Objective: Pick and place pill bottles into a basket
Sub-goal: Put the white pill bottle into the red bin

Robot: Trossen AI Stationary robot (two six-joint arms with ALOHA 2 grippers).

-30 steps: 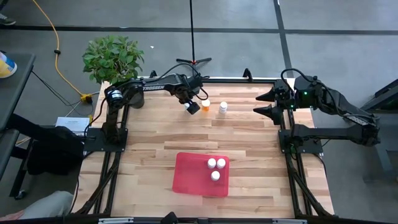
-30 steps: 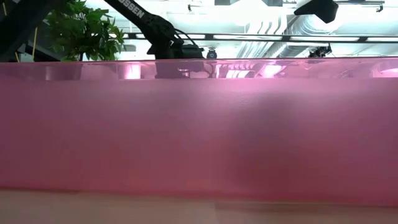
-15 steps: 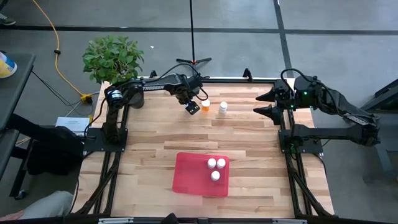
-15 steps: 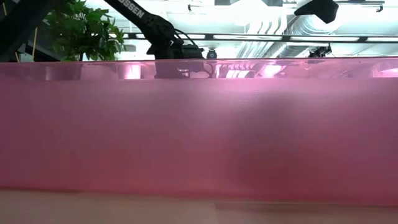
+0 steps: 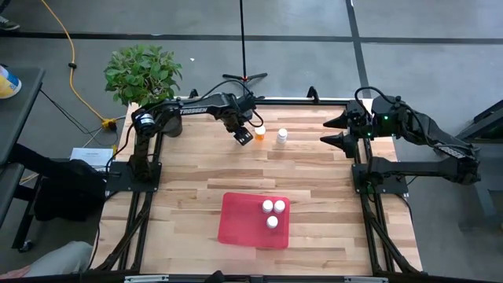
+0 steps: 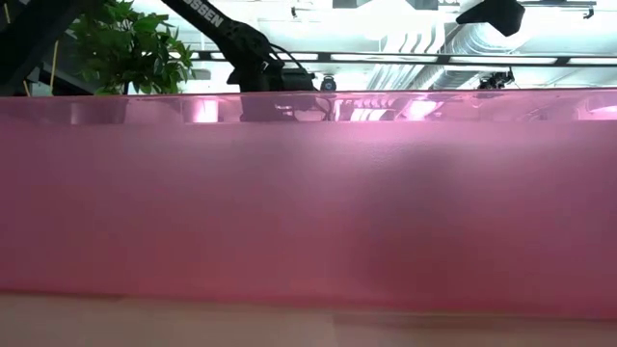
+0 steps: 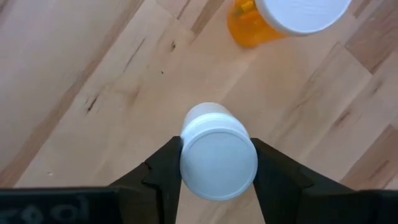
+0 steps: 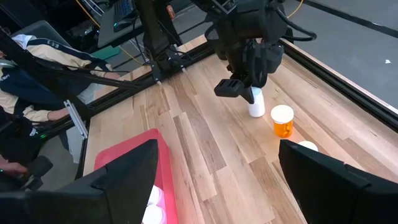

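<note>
A white pill bottle (image 7: pixel 217 158) stands upright on the wood table at the far middle, with my left gripper (image 5: pixel 244 136) shut on it from above. Just to its right stand an orange pill bottle (image 5: pixel 260 132) with a white cap and another white pill bottle (image 5: pixel 281 137). The red-pink basket (image 5: pixel 240 224) lies near the front middle, with three white pill bottles (image 5: pixel 273 211) standing in it. My right gripper (image 5: pixel 324 132) hovers open at the far right, touching nothing. My left gripper pinches the white bottle at its cap's two opposite sides (image 7: pixel 185 163), one finger (image 7: pixel 163 177) on either side. The fingers come steeply from above, pointing down. The bottle stands upright with its base on the table (image 8: pixel 255 114).
A potted plant (image 5: pixel 143 72) stands on the table's far left corner. In the low view the basket's pink wall (image 6: pixel 308 202) fills nearly the whole picture. A seated person (image 8: pixel 37 68) shows beyond the table's left side. Bare wood (image 5: pixel 314 177) lies between the bottles and the basket.
My left gripper has kept its place over the white bottle at the far middle, and its fingers have drawn in on the bottle. The bottle stands where it was.
</note>
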